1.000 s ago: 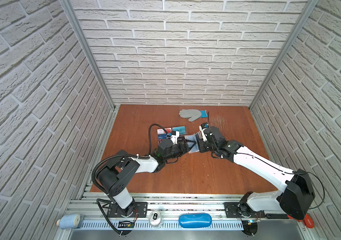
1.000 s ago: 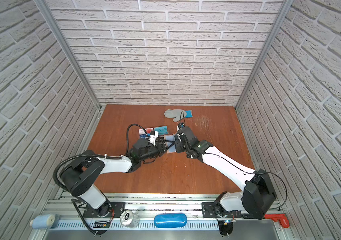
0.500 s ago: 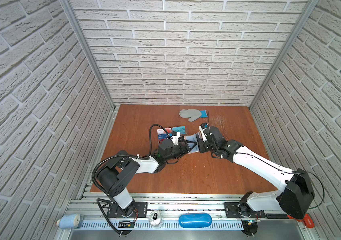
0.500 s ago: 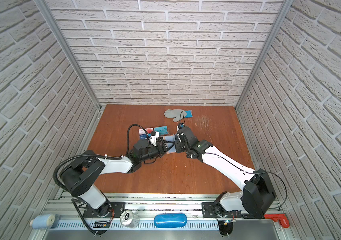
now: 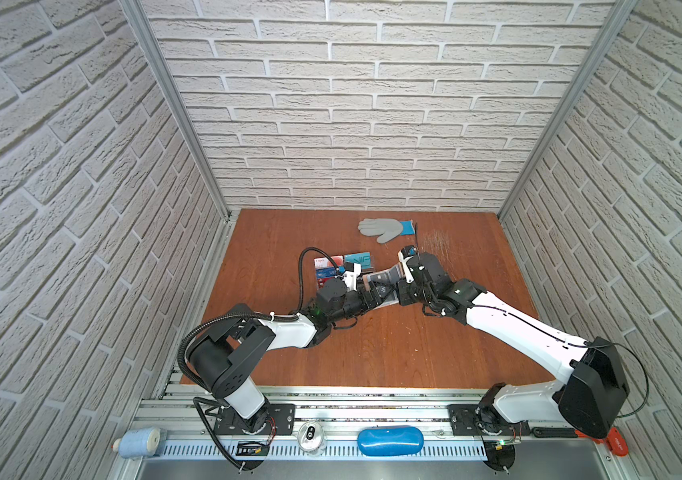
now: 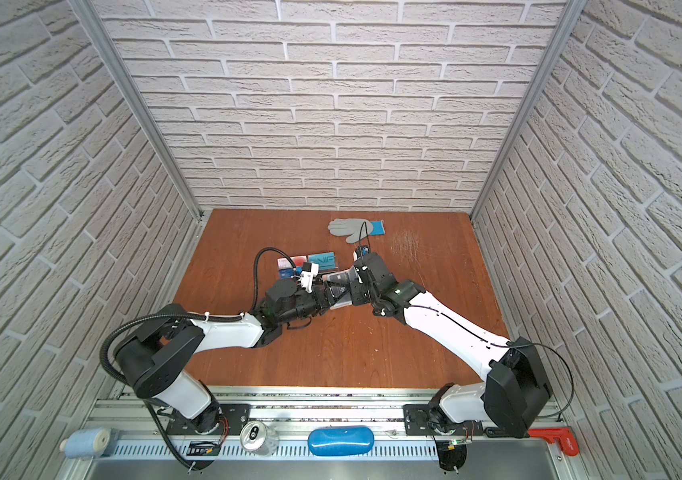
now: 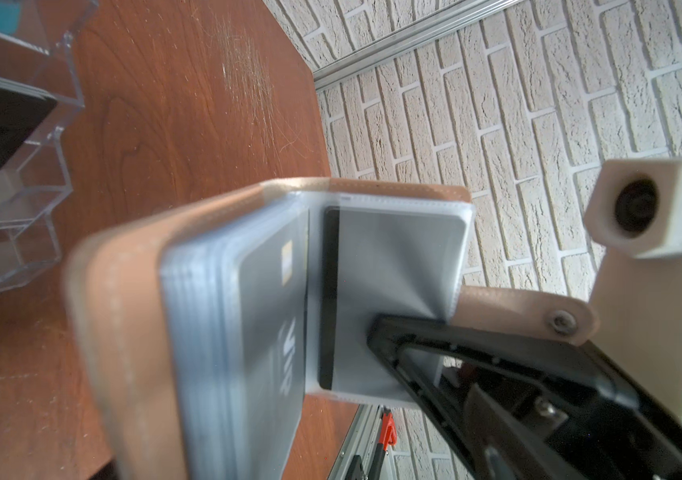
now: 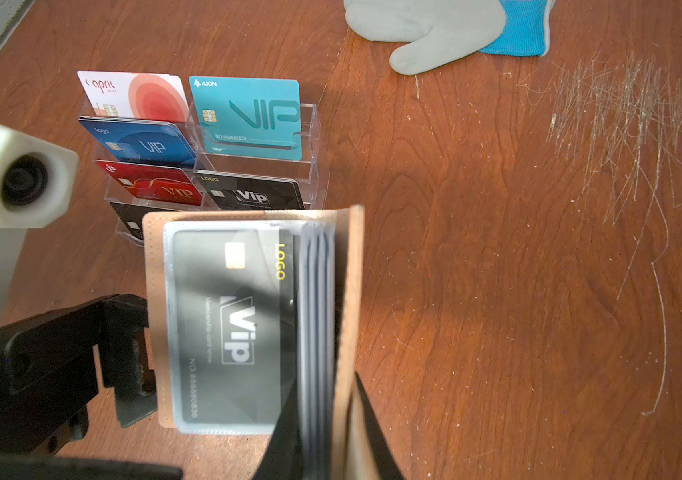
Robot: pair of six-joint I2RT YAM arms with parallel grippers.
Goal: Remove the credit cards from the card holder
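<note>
The card holder (image 8: 356, 291), a small tan-pink leather-look folding wallet with grey-blue sleeve pages, is held open above the brown wooden table (image 8: 497, 249), just in front of a clear acrylic tiered stand (image 8: 314, 137). In both top views the two arms cover most of it, and only a pale strip shows. In the left wrist view its near cover is blurred; its snap strap (image 7: 539, 311) sticks out past the pages. The facing sleeve holds a black credit card (image 8: 227, 316) lettered "VIP" and "LOGO"; what the other sleeves hold cannot be made out. The holder hides the stand's lowest row, where only a corner of a dark card (image 8: 129, 220) shows. Above it stand a red card (image 8: 156, 185), a blue card (image 8: 144, 143), a teal card (image 8: 248, 116) and a white card with a red circle (image 8: 135, 93). A grey glove (image 8: 426, 25) with a blue cuff is cut off at the frame edge.

The right gripper (image 8: 329, 432) is closed tight, pinching the stack of pages and the tan back cover. The left gripper (image 5: 372, 297) is spread wide and grips nothing. One finger (image 8: 131, 353) lies across one of the holder's grey sleeve pages; whether it touches I cannot tell, and the other finger is hidden.
</note>
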